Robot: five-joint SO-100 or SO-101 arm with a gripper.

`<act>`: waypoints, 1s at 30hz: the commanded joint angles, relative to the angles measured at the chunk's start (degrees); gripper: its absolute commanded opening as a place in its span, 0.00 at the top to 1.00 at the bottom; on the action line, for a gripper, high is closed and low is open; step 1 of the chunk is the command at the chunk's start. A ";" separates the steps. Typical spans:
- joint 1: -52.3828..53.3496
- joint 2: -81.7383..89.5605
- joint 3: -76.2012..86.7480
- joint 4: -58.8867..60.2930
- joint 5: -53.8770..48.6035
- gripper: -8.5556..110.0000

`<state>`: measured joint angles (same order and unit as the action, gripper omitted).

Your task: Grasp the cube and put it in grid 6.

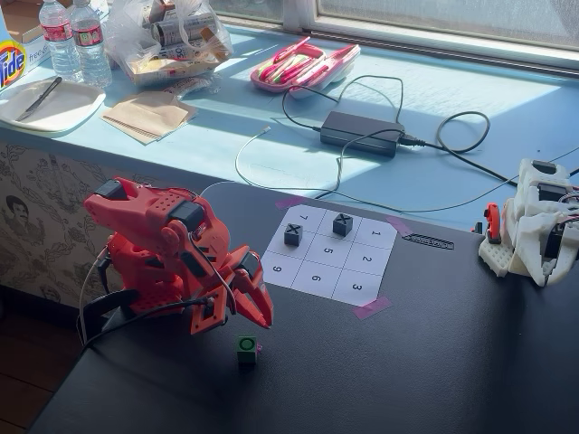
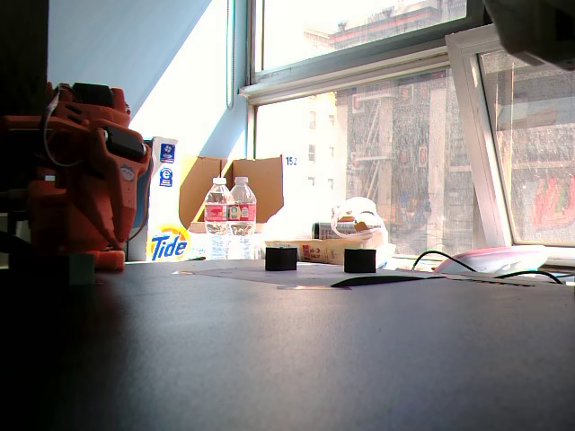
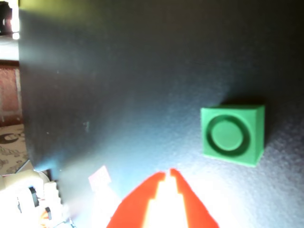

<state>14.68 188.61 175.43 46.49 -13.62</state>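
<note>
chunky red plastic arm (image 1: 167,258) with black servo blocks, thin dark cables trailing, tapering to pointed red end effector (image 1: 256,312).

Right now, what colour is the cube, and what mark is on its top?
The cube is bright green with a darker ring on top, clearest in the wrist view.

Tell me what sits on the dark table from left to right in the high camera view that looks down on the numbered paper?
Red arm with its gripper → green cube → dark X cube → second dark X cube → white device at the right edge. Both X cubes stand on the paper grid; cell 6 is empty.
</note>
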 commanded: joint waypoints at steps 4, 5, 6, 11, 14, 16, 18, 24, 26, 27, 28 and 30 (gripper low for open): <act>-0.35 0.44 3.87 0.09 -0.26 0.93; -0.35 0.44 3.87 0.09 -0.26 0.93; -0.35 0.44 3.87 0.09 -0.26 0.93; -0.88 0.44 3.87 0.09 -0.97 0.92; -2.46 0.44 3.87 0.26 -3.08 0.93; -2.55 0.44 3.87 0.35 -3.25 0.92; -2.55 0.44 3.87 0.35 -3.25 0.93; -1.32 0.44 3.69 1.49 -4.04 0.92; -1.32 0.44 3.52 1.67 -4.04 0.91; -1.32 0.44 2.81 2.20 -4.13 0.91; -1.23 0.44 1.76 2.64 -3.60 0.91; 0.09 0.44 -1.76 3.78 -1.32 0.91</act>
<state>13.45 188.61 174.99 49.31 -17.23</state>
